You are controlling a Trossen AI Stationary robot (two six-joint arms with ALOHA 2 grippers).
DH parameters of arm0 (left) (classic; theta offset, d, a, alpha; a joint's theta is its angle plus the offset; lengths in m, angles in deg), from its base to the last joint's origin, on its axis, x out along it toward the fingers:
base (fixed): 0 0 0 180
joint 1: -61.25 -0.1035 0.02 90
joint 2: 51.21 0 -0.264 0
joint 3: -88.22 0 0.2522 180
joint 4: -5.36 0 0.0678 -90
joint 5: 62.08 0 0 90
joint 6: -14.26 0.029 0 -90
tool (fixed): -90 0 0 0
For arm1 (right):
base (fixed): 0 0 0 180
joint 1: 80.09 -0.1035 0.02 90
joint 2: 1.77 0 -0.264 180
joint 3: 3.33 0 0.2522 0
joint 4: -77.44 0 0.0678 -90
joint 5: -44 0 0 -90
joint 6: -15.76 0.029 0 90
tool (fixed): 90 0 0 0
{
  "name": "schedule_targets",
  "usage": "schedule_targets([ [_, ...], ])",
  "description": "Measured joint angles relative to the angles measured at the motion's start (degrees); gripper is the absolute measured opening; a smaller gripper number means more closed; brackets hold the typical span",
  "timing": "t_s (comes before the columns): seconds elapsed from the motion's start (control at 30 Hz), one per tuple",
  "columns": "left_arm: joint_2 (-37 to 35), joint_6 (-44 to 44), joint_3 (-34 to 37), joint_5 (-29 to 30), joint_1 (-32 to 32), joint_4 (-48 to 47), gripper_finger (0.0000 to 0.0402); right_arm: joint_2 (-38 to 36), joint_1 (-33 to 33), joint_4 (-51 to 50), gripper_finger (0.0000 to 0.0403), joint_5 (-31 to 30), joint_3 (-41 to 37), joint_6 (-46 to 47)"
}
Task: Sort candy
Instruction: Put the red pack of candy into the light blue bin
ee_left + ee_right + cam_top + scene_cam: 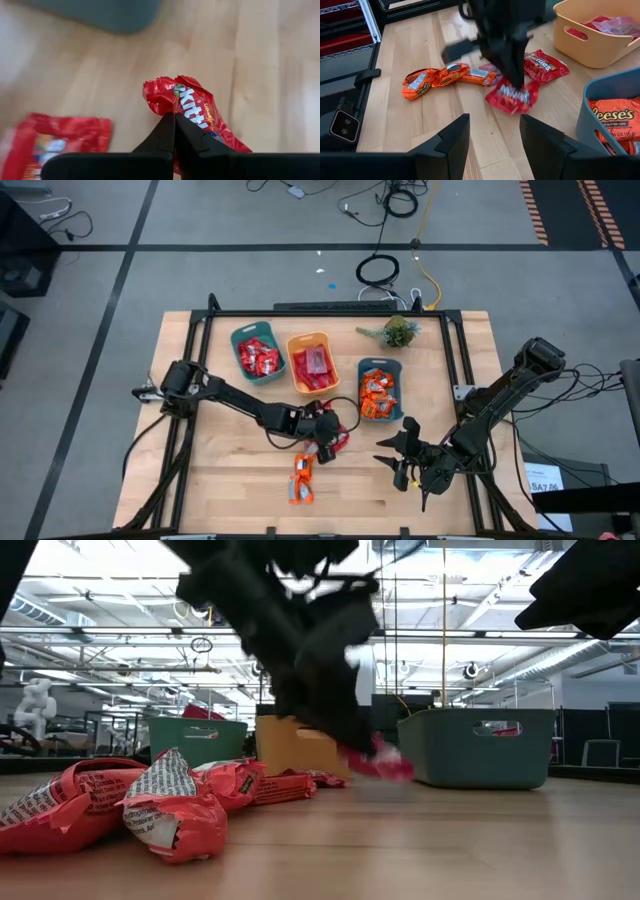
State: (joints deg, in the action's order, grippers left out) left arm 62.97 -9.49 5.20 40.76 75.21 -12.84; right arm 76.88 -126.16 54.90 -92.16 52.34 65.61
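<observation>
Left fingers: the left gripper [175, 131] is pinched tight on one shiny red wrapped candy packet [196, 107], its two dark fingers [162, 137] meeting on the wrapper's crumpled edge.
Held packet: it hangs just above the light wooden tabletop [230, 480], near the middle, in front of the bins; the right wrist view shows it dangling under the dark gripper [512, 70].
Right fingers: the right gripper [494, 132] hovers with its fingers apart and nothing between them, over the tabletop's front right part [408, 455].
Loose candy: a second red packet [545, 64] lies flat just beside the held one, and a row of orange wrapped packets [447, 76] lies a little nearer the front edge.
Bins: a teal plastic bin of red candies [258, 352], an orange plastic bin of red and pale pink packets [313, 362] and a second teal plastic bin of orange packets [380, 388] stand in a row across the tabletop's back half.
Plant: a small green plant [397, 332] sits near the back right corner, behind the bin of orange packets.
</observation>
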Motion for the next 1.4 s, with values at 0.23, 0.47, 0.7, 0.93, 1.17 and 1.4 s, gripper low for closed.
schedule_targets([
  [0.23, -9.7, 2.0, -1.7, 1.0, -2.0, -10.1, 0.0004, 0.0, 0.0, 0.0, 0.0165, 0.0, 0.0, 0.0],
  [0.47, -25.0, 3.5, -1.5, 13.7, -4.9, -25.1, 0.0003, 0.0, 0.0, 0.0, 0.0165, 0.0, 0.0, 0.3],
  [0.7, -38.8, -2.7, 2.1, 24.0, -9.9, -40.5, 0.0002, 0.0, -0.2, 0.4, 0.0165, 0.0, 0.0, 2.1],
  [0.93, -50.8, -8.5, 18.7, 24.6, -18.0, -37.9, 0.0003, 0.0, -0.2, 0.5, 0.0165, 0.1, 0.0, 3.0],
  [1.17, -54.2, -11.9, 29.2, 24.7, -23.8, -32.0, 0.0040, 0.0, -0.2, 0.4, 0.0165, 0.1, 0.0, 2.6],
  [1.4, -53.6, -11.9, 29.4, 24.4, -26.2, -31.4, 0.0074, 0.0, -0.2, 0.4, 0.0165, 0.0, 0.0, 1.4],
])
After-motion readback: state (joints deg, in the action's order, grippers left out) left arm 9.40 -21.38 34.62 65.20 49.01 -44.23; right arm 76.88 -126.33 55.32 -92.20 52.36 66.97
